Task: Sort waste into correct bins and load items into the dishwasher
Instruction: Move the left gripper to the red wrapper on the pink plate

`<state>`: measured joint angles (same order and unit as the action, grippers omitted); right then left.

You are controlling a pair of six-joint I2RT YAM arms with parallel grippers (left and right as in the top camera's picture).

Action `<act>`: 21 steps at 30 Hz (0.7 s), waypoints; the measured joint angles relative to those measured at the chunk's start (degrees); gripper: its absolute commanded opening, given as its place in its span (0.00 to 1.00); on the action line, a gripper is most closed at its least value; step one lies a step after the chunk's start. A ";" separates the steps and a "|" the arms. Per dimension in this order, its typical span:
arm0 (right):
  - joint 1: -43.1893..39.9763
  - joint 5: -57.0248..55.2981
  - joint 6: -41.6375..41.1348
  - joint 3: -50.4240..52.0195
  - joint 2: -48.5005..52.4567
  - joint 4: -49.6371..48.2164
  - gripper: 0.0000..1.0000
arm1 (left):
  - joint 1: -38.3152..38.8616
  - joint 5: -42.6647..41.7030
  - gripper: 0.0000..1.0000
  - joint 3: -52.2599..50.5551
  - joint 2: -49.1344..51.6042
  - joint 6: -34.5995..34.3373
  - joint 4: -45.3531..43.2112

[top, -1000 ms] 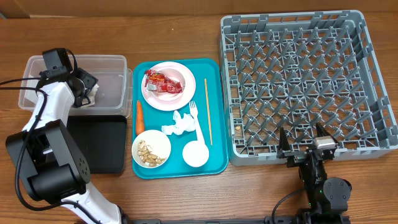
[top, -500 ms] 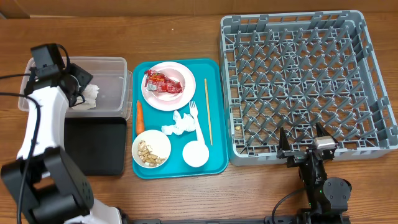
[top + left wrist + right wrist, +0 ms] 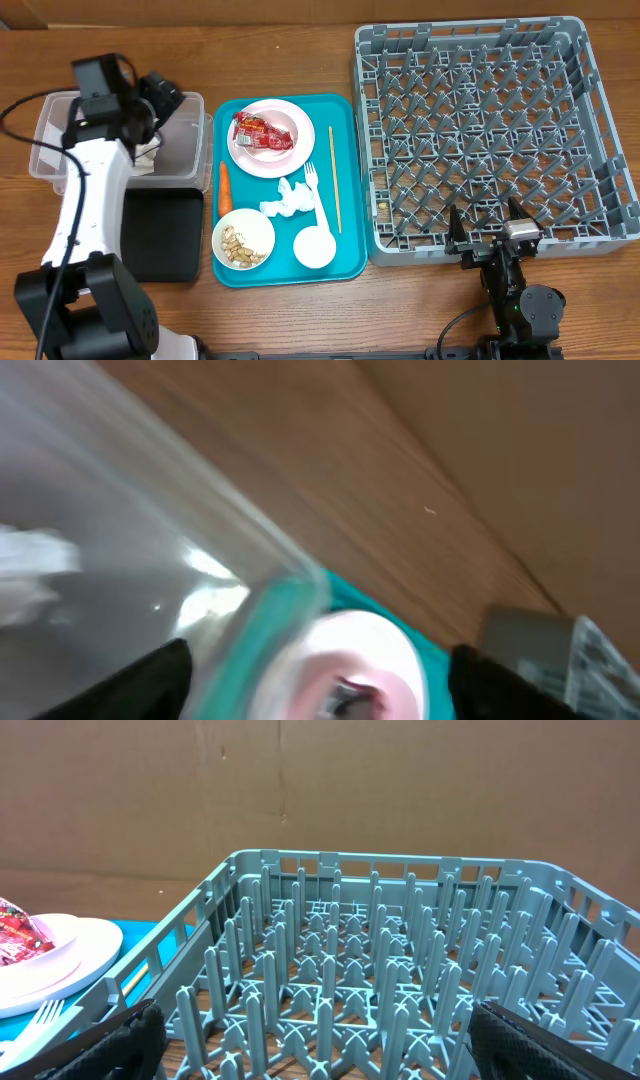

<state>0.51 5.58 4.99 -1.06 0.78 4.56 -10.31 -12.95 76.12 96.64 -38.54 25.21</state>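
Two empty tools, left tool [image 3: 168, 95] and right tool [image 3: 483, 222], spread wide; one plate [image 3: 288, 158], one carrot [image 3: 225, 185], one fork [image 3: 316, 190]. Left tool has lifted to the tub's [image 3: 185, 140] one o'clock corner.

One plate [image 3: 262, 166], one wrapper [image 3: 258, 132], one carrot [image 3: 225, 187], one napkin [image 3: 288, 198] in plain sight, one fork [image 3: 314, 190], one chopstick [image 3: 335, 180], one bowl [image 3: 243, 214], one cup [image 3: 314, 247], one rack [image 3: 365, 150], one tub [image 3: 185, 130], one teal tray [image 3: 345, 240], one black tray [image 3: 170, 230].

The large square grey plastic dish rack [image 3: 470, 130] fills the right side of the table [image 3: 300, 320]. Left of it lies the teal rectangular tray [image 3: 345, 230], bearing the pink round plate [image 3: 262, 165] at its far edge and the white bowl [image 3: 243, 213] at its near left corner. By the table's left edge stands the clear rectangular plastic tub [image 3: 190, 130], with the shallow black rectangular tray [image 3: 170, 235] before it. A crumpled white napkin [image 3: 148, 159] seems to lie in the tub.
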 measured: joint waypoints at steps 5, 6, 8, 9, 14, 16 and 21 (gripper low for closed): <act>0.00 0.00 0.00 0.00 0.00 0.02 1.00 | 6.78 -1.66 1.00 0.00 0.00 0.20 -4.00; 0.02 -0.02 0.02 0.00 0.00 0.02 1.00 | 8.20 -1.68 1.00 0.00 0.00 0.20 -4.72; 0.02 0.00 0.02 0.00 0.00 0.00 1.00 | 10.75 -1.64 1.00 0.00 0.00 0.17 -6.05; 0.00 0.00 0.00 0.00 0.00 0.02 1.00 | 12.17 -1.42 1.00 0.00 0.00 0.17 -6.78; 0.02 -0.02 0.00 0.00 0.00 0.00 1.00 | 16.20 -0.11 1.00 0.00 0.00 0.17 -8.52; 0.00 0.00 0.00 0.00 0.00 0.02 1.00 | 16.72 0.33 1.00 0.00 0.00 0.17 -8.50; 0.00 0.00 0.00 0.00 0.00 0.00 1.00 | 17.51 1.90 1.00 0.00 0.00 0.07 -7.02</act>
<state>0.51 5.58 4.99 -1.06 0.78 4.56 7.20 -11.05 76.12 96.64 -38.48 18.20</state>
